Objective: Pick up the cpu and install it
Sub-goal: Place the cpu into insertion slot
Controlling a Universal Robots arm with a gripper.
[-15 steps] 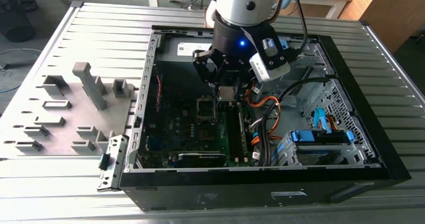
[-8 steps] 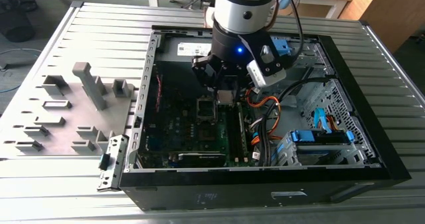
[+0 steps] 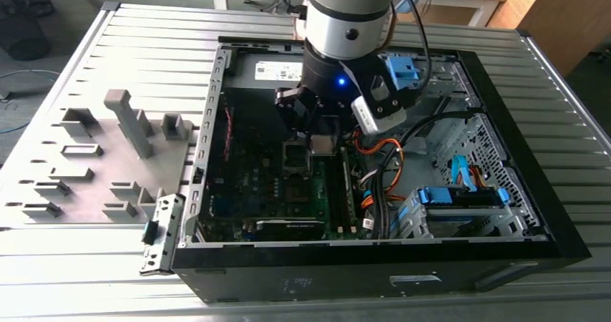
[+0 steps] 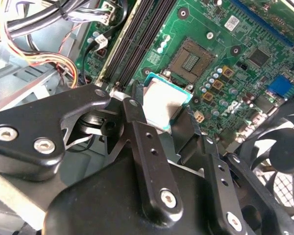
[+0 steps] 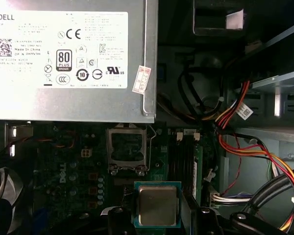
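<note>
The cpu (image 5: 157, 204) sits clamped flat in the gripper (image 5: 159, 218), jaws pressing two opposite edges, held above the motherboard (image 5: 73, 171) just beside the open socket (image 5: 128, 149), not seated.

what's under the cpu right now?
Green motherboard shows around its edges. The cpu hangs in the gripper, and the empty socket shows uncovered beside it. The patch directly beneath is covered.
</note>
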